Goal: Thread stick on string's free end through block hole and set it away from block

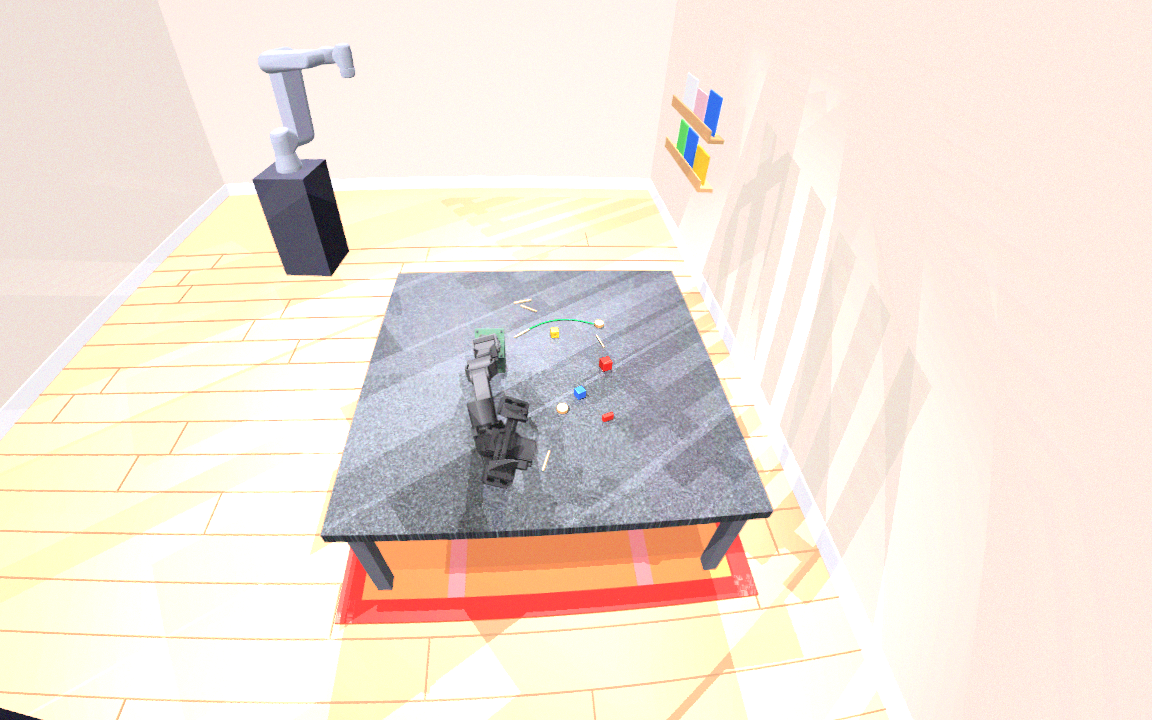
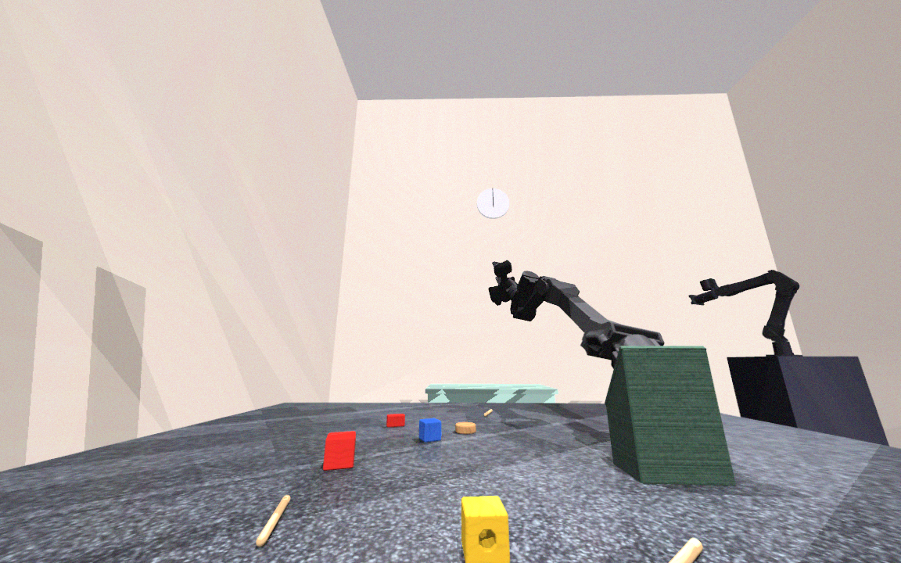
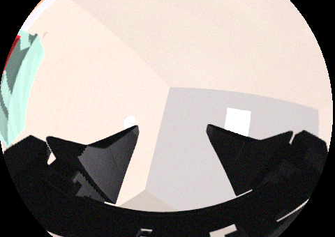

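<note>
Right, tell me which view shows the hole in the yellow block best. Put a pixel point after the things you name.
The exterior view: the hole in the yellow block (image 1: 554, 333) (image 2: 484, 521) faces that camera. The top view shows the block small, its hole indistinct; the wrist view misses it.

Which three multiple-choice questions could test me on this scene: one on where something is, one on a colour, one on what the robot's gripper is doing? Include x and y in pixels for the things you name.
1. Seen from the top, which thing lies closest to the yellow block (image 1: 554, 333) (image 2: 484, 525)?
A. the blue cube
B. the green string
C. the small red block

2. What colour is the string?
A. red
B. blue
C. green

3. How is the gripper (image 3: 173, 128)?
A. open, with nothing in it
B. closed on a stick
C. closed and empty

Key:
1 B: the string (image 1: 565, 319) curves just past the block, while the blue cube (image 1: 580, 393) (image 2: 430, 430) and small red block (image 1: 608, 417) (image 2: 396, 421) lie much farther off.
2 C: the top view shows a green line ending at a round wooden button (image 1: 599, 324).
3 A: the wrist view shows the fingers wide apart with only walls and ceiling beyond.
</note>
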